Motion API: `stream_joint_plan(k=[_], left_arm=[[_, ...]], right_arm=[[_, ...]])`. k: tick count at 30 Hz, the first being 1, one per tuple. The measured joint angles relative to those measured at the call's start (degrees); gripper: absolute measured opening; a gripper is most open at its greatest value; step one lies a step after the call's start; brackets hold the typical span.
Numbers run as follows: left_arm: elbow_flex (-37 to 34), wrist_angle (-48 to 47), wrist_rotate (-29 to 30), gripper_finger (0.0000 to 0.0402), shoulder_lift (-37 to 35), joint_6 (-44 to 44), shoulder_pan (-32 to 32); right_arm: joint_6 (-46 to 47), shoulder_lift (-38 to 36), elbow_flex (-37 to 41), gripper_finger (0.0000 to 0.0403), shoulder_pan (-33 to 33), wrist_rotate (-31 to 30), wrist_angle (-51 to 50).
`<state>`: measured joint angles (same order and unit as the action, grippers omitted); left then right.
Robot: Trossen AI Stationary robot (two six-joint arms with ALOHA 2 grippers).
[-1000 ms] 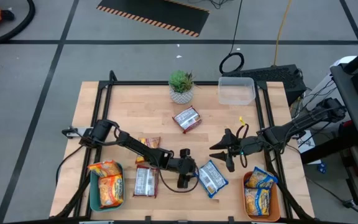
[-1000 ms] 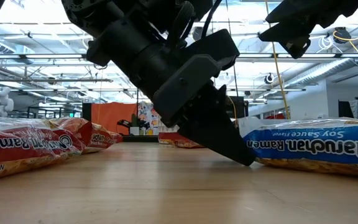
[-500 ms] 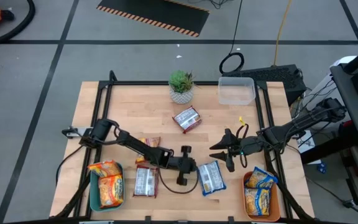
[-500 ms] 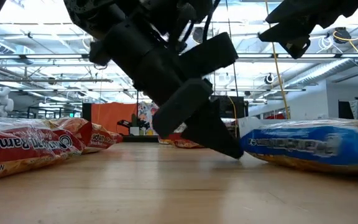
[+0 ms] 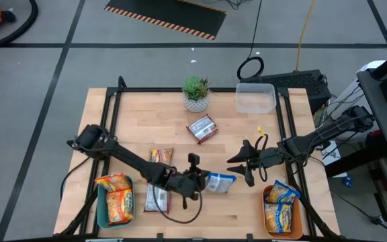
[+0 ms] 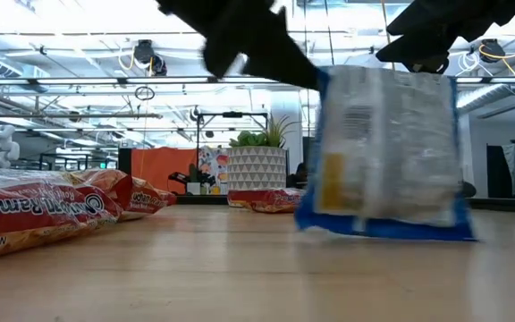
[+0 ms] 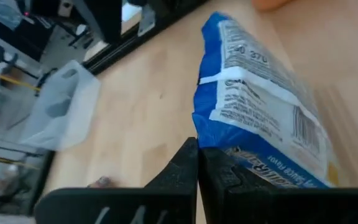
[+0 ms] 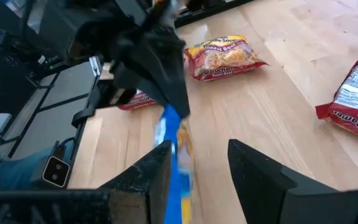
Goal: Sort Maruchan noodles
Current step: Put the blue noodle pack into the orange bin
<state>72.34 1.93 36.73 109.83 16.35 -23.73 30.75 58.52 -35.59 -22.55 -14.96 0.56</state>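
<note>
My left gripper (image 5: 202, 180) (image 7: 197, 152) is shut on a blue-white noodle packet (image 5: 220, 183) (image 6: 387, 152) in the near middle of the table. The packet stands on edge below it. My right gripper (image 5: 242, 167) (image 8: 197, 168) waits open just to the packet's right, well above the table, and touches nothing. A red packet (image 5: 201, 128) lies flat at mid-table. An orange-red one (image 5: 160, 156) and a dark red one (image 5: 156, 197) lie flat beside my left arm. My left gripper pinches the blue packet's sealed edge near one corner (image 7: 209, 142) between its two shut fingers. The fingers come from the table's left, slanting down. The packet hangs upright below them, its lower edge (image 6: 383, 231) close to the wood; whether it touches the table, I cannot tell.
A teal tray (image 5: 101, 208) at the near left holds orange packets. An orange tray (image 5: 299, 218) at the near right holds yellow-and-blue packets. A potted plant (image 5: 195, 93) and a clear tub (image 5: 255, 97) stand at the far edge.
My left gripper has shut on the blue packet's edge, then risen, rolled and drawn back a little toward the table's left and far edges. The packet, flat on the table a second ago, has been tipped up on edge and hangs from the fingers.
</note>
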Motion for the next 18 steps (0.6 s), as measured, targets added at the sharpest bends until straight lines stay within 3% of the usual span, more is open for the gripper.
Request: stream_joint_plan(k=[10,18], left_arm=[[-0.02,-9.98,6.47,0.0003,-5.64,-0.09,-2.31],[-0.02,-13.23,8.77,0.0003,-7.68,-3.56,-1.95]], right_arm=[[-0.93,0.8,0.0,0.0157,0.0,-6.09,-0.01],[-3.16,4.98,0.02,0.022,0.0,-6.16,1.74]])
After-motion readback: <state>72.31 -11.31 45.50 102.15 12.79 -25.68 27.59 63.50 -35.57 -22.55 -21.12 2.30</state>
